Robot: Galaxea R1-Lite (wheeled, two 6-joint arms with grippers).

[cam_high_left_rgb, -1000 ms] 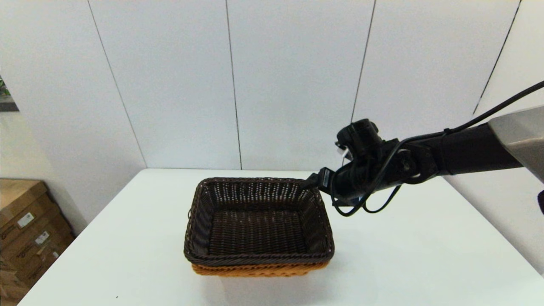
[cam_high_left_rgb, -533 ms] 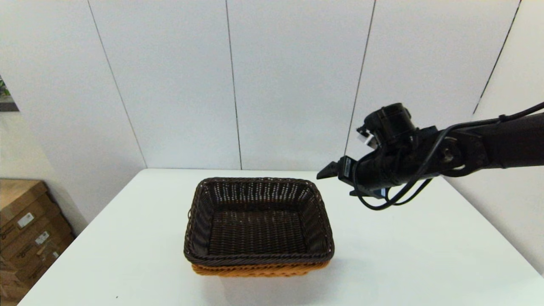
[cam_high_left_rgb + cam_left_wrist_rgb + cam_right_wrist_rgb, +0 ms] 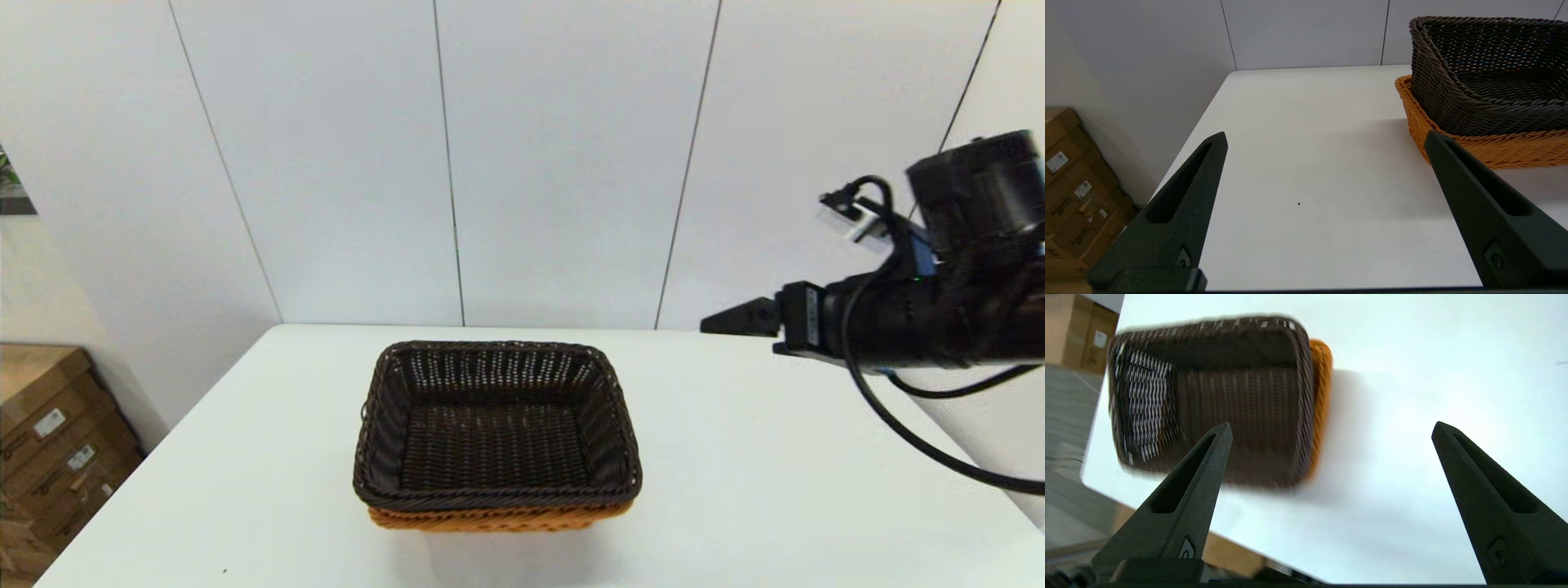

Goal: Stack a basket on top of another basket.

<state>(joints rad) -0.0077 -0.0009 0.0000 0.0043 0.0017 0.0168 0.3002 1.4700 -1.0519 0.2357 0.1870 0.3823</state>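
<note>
Dark brown basket (image 3: 496, 425): sits nested inside the orange basket (image 3: 498, 518) near the middle of the white table (image 3: 775, 474); nothing lies in it.
Orange basket: rests on the table under the dark one; only a strip of its rim and wall shows below the dark rim.
Right gripper (image 3: 727, 318): raised above the table's right side, well apart from the baskets; its fingers (image 3: 1184, 498) are spread wide with nothing between them.
Left gripper (image 3: 1325, 141): held level in front of the table, well above the height of its top; fingers spread, holding nothing.
Head view only: the right arm's dark body and cables.
Left wrist view only: the orange wall (image 3: 1490, 149) from the side.
Right wrist view only: the stack from above, blurred, orange rim (image 3: 1321, 396) peeking past one edge.
</note>
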